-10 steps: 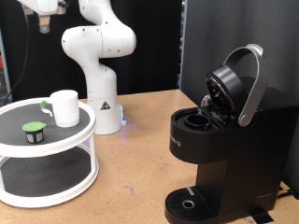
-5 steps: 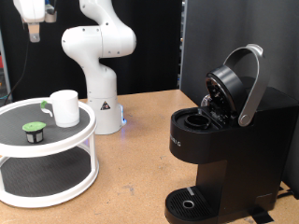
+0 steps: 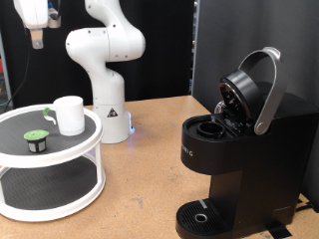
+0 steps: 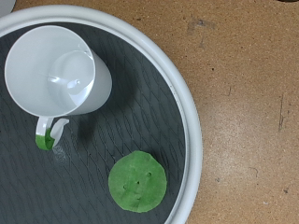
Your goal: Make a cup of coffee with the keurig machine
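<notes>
We take the round white two-tier stand (image 3: 60,164) at the exterior view's left as our landmark. On its dark upper tier sits the cup (image 3: 68,115), a small plain white mug, upright and empty in the wrist view (image 4: 58,70), with a green mark on its handle. Just beside the cup on the same tier, apart from it, lies a small dark pod with a green top (image 3: 37,140); the wrist view shows that green top (image 4: 138,182) near the stand's white rim (image 4: 192,121). Nothing covers either of them.

The gripper (image 3: 36,38) hangs high above the stand, at the exterior view's top left corner, well apart from the cup and touching nothing. We cannot tell how wide its fingers stand; they do not show in the wrist view.

Behind the stand rises the white robot arm base (image 3: 108,90). Well to the stand's right on the wooden table (image 3: 150,199) stands the keurig machine (image 3: 244,159), big, boxy and black, its lid raised with the silver-grey handle (image 3: 267,90) up, its pod chamber (image 3: 212,127) open, and its round drip tray (image 3: 202,216) bare
</notes>
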Controlling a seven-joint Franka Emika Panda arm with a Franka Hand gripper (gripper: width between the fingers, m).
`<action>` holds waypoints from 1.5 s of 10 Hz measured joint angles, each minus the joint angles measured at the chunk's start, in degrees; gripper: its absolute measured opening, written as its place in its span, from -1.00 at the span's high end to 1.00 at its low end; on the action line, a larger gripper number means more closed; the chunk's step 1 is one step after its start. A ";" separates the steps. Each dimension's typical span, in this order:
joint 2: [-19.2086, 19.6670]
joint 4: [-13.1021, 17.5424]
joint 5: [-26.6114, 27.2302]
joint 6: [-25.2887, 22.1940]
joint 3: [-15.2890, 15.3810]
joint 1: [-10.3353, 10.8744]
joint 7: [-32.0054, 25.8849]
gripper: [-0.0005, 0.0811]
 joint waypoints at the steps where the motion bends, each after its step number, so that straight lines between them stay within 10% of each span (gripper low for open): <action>1: -0.31 -0.65 -0.21 0.24 0.00 -0.11 0.00 -0.98; 6: -1.12 -3.13 -1.27 1.76 -0.07 -0.64 0.00 -0.98; 15: -0.47 -15.09 -2.97 18.83 -3.47 -0.76 -5.12 -0.98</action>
